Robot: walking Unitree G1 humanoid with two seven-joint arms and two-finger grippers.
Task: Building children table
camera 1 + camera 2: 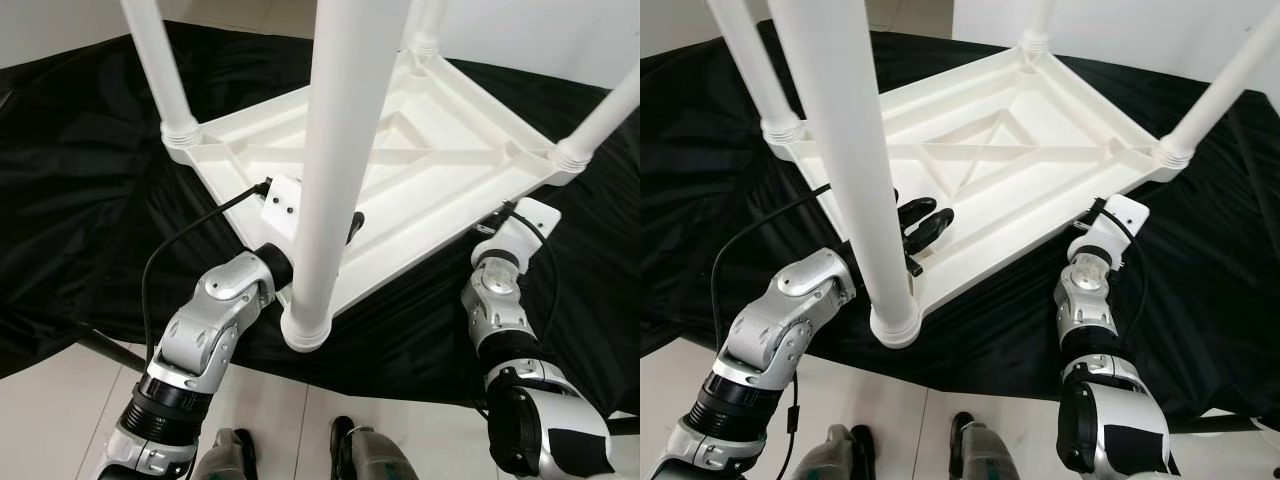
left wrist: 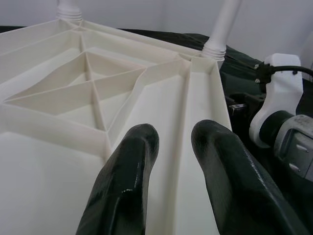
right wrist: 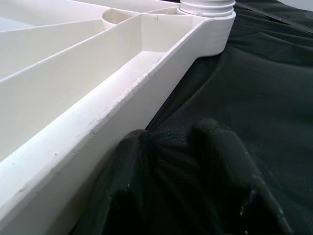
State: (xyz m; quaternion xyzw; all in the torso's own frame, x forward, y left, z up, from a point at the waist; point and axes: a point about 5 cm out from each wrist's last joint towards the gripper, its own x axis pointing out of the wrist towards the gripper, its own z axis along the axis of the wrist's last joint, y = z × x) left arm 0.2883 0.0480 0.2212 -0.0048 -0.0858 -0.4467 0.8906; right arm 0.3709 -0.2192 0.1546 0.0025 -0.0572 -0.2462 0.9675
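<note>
Table (image 1: 440, 170) upside down, centre frame, on black cloth (image 1: 80, 190); ribbed underside up, likely so legs screw in from above. White plastic, four legs (image 1: 335, 170) seated at corners; assembly looks near done. Left gripper (image 1: 922, 222) over near rim, fingers (image 2: 129, 161) narrowly apart, holding nothing. Right gripper (image 3: 190, 166) low on cloth beside right rim, slightly parted, empty; seemingly poised to lift or flip.

Smooth glossy white plastic table (image 1: 440, 150) and legs (image 1: 335, 150), matt black woven cloth (image 3: 254, 83), my shiny black rubbery fingers (image 2: 127, 181)
</note>
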